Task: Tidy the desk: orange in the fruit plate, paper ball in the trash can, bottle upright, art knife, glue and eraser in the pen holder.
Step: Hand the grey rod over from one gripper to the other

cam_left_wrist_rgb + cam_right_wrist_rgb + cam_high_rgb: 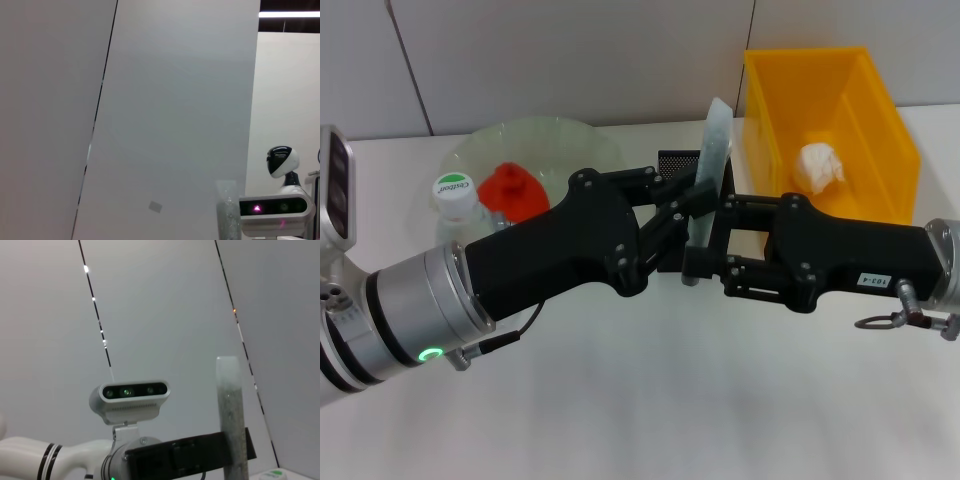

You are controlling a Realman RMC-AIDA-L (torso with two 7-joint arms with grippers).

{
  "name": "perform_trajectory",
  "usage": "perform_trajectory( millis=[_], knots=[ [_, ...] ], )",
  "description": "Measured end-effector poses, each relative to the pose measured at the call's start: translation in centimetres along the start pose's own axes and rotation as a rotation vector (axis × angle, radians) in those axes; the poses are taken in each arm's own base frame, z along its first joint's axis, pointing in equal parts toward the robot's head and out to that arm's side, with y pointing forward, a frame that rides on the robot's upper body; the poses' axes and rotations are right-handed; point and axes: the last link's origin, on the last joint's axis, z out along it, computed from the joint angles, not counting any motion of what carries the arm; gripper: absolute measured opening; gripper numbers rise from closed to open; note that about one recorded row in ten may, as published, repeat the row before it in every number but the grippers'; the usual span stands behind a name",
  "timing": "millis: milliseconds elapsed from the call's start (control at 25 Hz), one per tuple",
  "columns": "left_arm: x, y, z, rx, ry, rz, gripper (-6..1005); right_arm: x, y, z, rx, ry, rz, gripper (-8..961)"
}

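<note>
The pale grey-green art knife (715,140) stands upright above the middle of the desk, just in front of the black mesh pen holder (674,160). My left gripper (698,198) is shut on its middle. My right gripper (698,262) is part open at its lower end. In the right wrist view the knife (229,405) has the left gripper's black fingers (200,452) across it. Its tip also shows in the left wrist view (226,210). The orange (515,190) lies in the glass fruit plate (570,135). The bottle (453,192) stands upright. The paper ball (820,165) lies in the yellow trash bin (895,130). Glue and eraser are out of view.
Both black forearms cross the middle of the desk and hide what lies under them. The fruit plate and bottle are at the back left, and the yellow bin at the back right. White desk surface (650,400) shows in front.
</note>
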Motion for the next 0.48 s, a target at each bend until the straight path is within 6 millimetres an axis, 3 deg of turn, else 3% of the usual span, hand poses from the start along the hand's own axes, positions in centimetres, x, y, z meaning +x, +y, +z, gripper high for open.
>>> perform_trajectory(
  millis=[480],
  knots=[
    [0.06,-0.21,-0.23,0.007,-0.006,0.006,138,0.38,0.03,0.00,0.001,0.022,0.011,562]
  ],
)
